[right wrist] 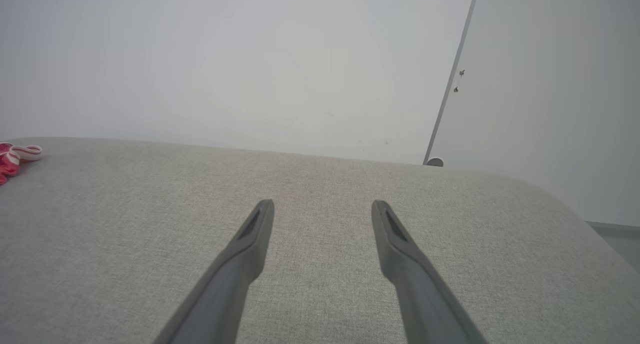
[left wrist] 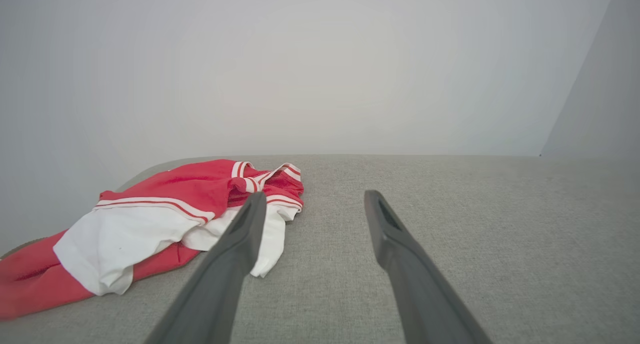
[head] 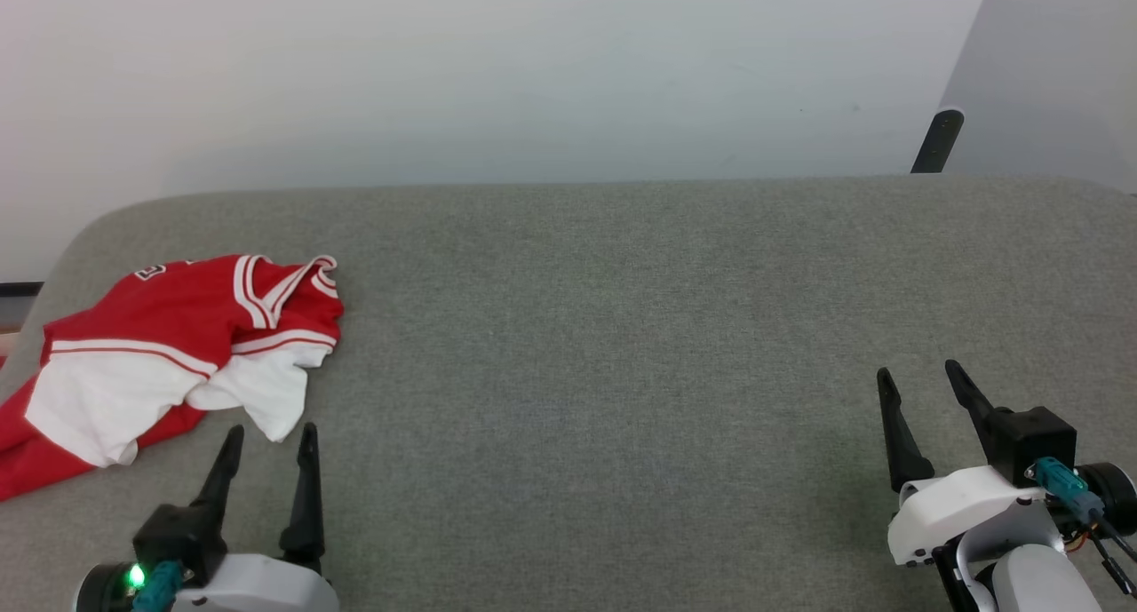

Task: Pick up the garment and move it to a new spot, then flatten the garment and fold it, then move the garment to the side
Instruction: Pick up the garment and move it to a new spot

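The garment (head: 169, 345) lies crumpled at the far left of the grey padded surface: red cloth, white sleeves, striped trim. In the left wrist view the garment (left wrist: 150, 219) spreads ahead and to the left of my fingers. My left gripper (head: 271, 433) stands open just below the garment's white sleeve, holding nothing; the same gripper (left wrist: 312, 198) shows both fingers spread apart. My right gripper (head: 919, 372) is open and empty at the lower right, far from the cloth. Only a scrap of the garment (right wrist: 12, 157) shows in the right wrist view, where that gripper (right wrist: 322, 204) hovers over bare fabric.
The grey padded surface (head: 622, 345) runs wide between the two arms, with a rounded back edge against a white wall. A pale panel (head: 1048, 70) with a dark leg (head: 937, 141) stands behind the back right corner. The garment's lower end drapes toward the left edge.
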Controlling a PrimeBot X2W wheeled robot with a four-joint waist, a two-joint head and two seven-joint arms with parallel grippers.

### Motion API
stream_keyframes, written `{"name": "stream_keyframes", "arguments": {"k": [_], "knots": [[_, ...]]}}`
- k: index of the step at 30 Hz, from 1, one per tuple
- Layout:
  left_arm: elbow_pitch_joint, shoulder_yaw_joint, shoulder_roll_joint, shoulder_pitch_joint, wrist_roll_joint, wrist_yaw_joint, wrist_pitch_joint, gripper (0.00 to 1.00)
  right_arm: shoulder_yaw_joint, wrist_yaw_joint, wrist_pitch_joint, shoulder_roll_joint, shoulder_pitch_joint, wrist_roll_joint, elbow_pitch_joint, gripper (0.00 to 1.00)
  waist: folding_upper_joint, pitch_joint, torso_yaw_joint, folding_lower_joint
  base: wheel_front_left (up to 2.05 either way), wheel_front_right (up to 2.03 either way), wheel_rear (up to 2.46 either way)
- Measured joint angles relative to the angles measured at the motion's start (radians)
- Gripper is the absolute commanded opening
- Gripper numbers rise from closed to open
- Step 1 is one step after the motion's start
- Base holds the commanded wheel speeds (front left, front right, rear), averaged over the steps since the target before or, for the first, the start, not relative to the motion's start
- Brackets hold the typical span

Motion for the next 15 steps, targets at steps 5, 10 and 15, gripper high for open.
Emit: {"name": "stream_keyframes", "arguments": {"k": [5,10,15], "knots": [[0.013,0.003,-0.003,-0.001,0.021,-0.004,-0.007,1.0,-0.005,0.0,-0.008,0.0,0.0,-0.01,0.011,1.0,0.0,-0.001,0.003,0.0,0.0,0.0,0.0],[0.017,0.008,-0.004,-0.002,0.024,-0.007,-0.007,1.0,-0.007,0.0,-0.013,0.0,0.0,0.001,0.013,1.0,0.0,-0.003,0.009,0.0,0.0,0.0,0.0],[0.022,0.01,-0.007,-0.002,0.023,-0.008,-0.007,1.0,-0.005,0.0,-0.017,0.001,0.0,0.011,0.016,1.0,0.0,-0.008,0.016,0.0,0.0,0.0,0.0]]}}
